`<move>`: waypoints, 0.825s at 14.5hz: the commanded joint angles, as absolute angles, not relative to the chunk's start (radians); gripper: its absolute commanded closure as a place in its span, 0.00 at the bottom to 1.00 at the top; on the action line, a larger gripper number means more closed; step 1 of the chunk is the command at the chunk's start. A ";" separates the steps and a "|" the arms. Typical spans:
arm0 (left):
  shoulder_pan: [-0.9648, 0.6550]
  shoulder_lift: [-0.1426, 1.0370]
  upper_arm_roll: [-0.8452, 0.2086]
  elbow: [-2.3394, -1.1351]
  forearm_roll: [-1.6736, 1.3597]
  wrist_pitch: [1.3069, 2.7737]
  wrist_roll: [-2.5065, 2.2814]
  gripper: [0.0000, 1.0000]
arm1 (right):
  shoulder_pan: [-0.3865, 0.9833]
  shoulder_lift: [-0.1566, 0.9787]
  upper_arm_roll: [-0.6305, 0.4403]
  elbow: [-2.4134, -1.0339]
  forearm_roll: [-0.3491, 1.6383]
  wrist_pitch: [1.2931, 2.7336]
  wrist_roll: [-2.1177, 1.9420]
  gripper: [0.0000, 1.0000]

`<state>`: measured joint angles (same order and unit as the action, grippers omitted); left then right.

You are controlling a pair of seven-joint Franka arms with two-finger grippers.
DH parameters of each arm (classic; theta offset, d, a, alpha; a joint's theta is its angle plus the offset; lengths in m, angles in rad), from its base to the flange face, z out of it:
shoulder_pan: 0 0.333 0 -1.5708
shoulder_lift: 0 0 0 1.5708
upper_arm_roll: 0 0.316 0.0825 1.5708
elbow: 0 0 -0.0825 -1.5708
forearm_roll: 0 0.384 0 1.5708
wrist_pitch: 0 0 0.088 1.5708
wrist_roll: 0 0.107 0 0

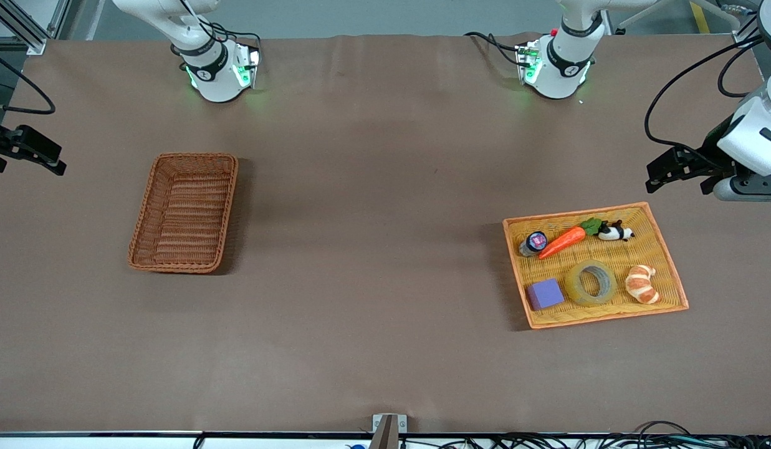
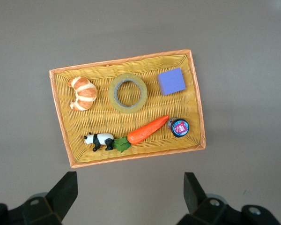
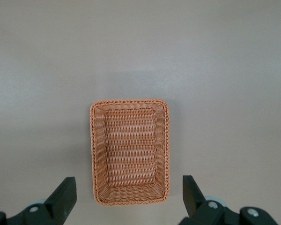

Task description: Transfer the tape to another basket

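Note:
The tape, a translucent yellowish ring, lies flat in the flat yellow tray between a purple block and a croissant. It also shows in the left wrist view. The reddish-brown wicker basket stands empty toward the right arm's end of the table and shows in the right wrist view. My left gripper is open and empty, high in the air over bare table beside the tray. My right gripper is open and empty, high at its end of the table, looking down on the basket.
The tray also holds a purple block, a croissant, a toy carrot, a small panda figure and a small dark jar. The brown table is bare between basket and tray.

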<state>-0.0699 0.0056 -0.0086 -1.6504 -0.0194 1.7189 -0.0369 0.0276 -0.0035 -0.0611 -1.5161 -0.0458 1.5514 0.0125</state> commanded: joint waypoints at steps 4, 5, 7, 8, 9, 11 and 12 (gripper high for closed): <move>-0.071 0.008 -0.003 -1.629 -0.032 1.713 -0.038 0.00 | 0.023 -0.015 -0.061 -1.528 -0.023 1.545 0.005 0.00; -0.071 0.008 -0.002 -1.631 -0.025 1.710 -0.034 0.00 | 0.023 -0.015 -0.061 -1.528 -0.023 1.545 0.005 0.00; -0.066 0.012 -0.002 -1.631 -0.025 1.713 -0.025 0.00 | 0.025 -0.015 -0.061 -1.528 -0.023 1.545 0.005 0.00; -0.066 0.021 0.002 -1.631 -0.022 1.723 -0.025 0.00 | 0.025 -0.015 -0.061 -1.528 -0.023 1.545 0.005 0.00; -0.066 0.040 0.002 -1.629 -0.008 1.735 -0.026 0.00 | 0.025 -0.015 -0.061 -1.528 -0.023 1.545 0.005 0.00; -0.063 0.078 0.003 -1.629 0.031 1.749 -0.023 0.00 | 0.025 -0.015 -0.061 -1.528 -0.023 1.545 0.005 0.00; -0.048 0.109 0.005 -1.629 0.037 1.761 -0.023 0.00 | 0.025 -0.015 -0.061 -1.528 -0.023 1.545 0.005 0.00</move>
